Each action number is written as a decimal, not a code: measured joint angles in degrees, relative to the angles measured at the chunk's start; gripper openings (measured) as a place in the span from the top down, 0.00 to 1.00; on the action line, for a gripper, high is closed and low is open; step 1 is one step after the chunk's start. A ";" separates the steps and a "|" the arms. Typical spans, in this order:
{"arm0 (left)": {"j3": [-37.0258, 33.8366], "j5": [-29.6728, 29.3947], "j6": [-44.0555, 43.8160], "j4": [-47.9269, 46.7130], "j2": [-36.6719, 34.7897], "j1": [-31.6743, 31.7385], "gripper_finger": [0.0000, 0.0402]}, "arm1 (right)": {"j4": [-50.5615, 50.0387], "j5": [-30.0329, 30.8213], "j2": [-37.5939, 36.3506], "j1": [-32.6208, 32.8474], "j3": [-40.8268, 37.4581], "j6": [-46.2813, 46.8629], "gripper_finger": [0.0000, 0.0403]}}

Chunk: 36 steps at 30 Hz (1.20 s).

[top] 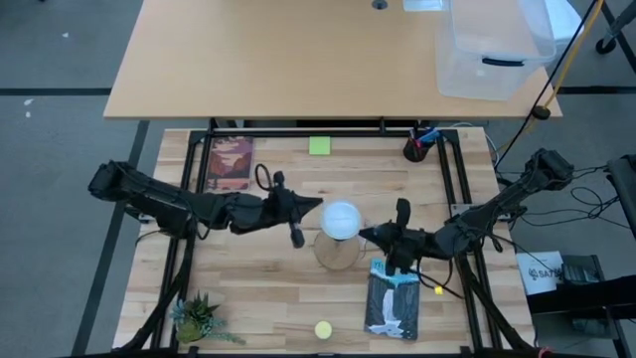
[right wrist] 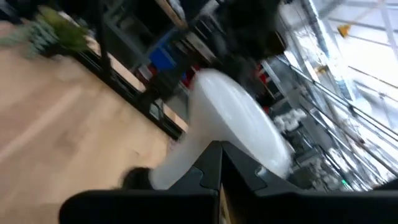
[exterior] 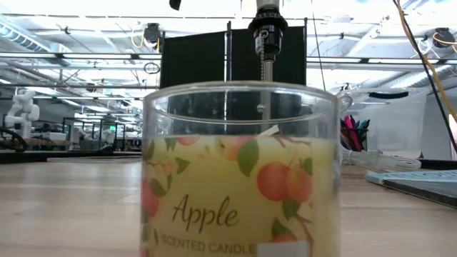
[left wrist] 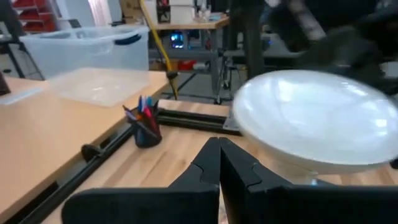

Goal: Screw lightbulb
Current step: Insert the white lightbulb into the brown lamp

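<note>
Pictured from above: slatted wooden desk (top: 288, 288) inside a black frame, with a larger plain desk (top: 268, 60) beyond carrying a clear plastic bin (top: 492, 50). Reached in from either side: left arm and right arm, meeting near the middle. Stood upright at centre on a round wooden base (top: 336, 251): the lightbulb (top: 340, 220), white globe uppermost. Just left of the globe, left end effector (top: 316, 206), fingers pressed together on nothing. Just right of the base, right end effector (top: 364, 235), likewise closed and empty. Scattered around: two books (top: 230, 162) (top: 394, 298), pen cup (top: 415, 149), potted plant (top: 199, 318), green note (top: 319, 146), small yellow disc (top: 323, 329). Filled the table-level view: an apple scented candle jar (exterior: 239, 185).
</note>
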 joint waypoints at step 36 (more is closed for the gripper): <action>1.18 11.42 6.64 2.01 1.08 -5.64 1.00 | 2.56 -0.93 -0.09 -8.57 0.04 -2.84 1.00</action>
